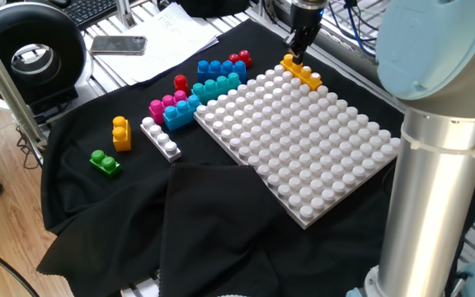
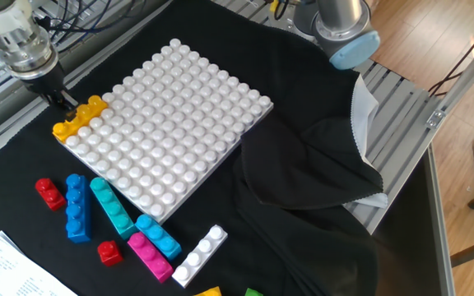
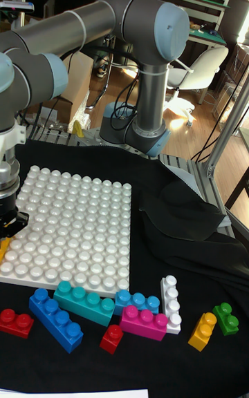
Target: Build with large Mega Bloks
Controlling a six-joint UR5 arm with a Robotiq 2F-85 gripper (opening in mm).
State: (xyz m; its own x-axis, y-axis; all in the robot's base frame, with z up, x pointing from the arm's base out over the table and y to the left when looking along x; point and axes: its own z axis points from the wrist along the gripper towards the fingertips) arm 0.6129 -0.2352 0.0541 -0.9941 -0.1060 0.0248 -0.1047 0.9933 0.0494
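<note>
Looking across the black-cloth-covered worktop (image 1: pixel 221 214) from left to right in one fixed view, I saw a green two-stud plastic brick (image 1: pixel 104 162) lying nearest the left edge, with a yellow-orange two-stud plastic brick (image 1: pixel 121 133) just beside it. Next came a white four-stud plastic brick (image 1: pixel 161 138), and then a pink plastic brick (image 1: pixel 168 103) touching a short blue plastic brick (image 1: pixel 181 114). A small red one-stud plastic brick (image 1: pixel 181 82) sat a little behind those. Further right lay a long teal plastic brick (image 1: pixel 216 87), a long blue four-stud plastic brick (image 1: pixel 220 68) behind it, and a red two-stud plastic brick (image 1: pixel 240 58) at that one's far end.

The large white studded plastic board (image 1: pixel 299 136) took up the middle of the cloth, flat on the worktop. At its far corner lay a long yellow-orange plastic brick (image 1: pixel 302 72), along the board's edge; whether it sat on the board's studs or just against the edge I could not tell. My gripper (image 1: pixel 297 51) stood upright over that brick, its dark fingers (image 2: pixel 62 100) pointing down and reaching the brick's second stud from the end. They seemed drawn close together about it, but the pictures did not settle whether they were clamped on it or merely near it.

My grey arm's column (image 1: pixel 439 190) rose at the right.
</note>
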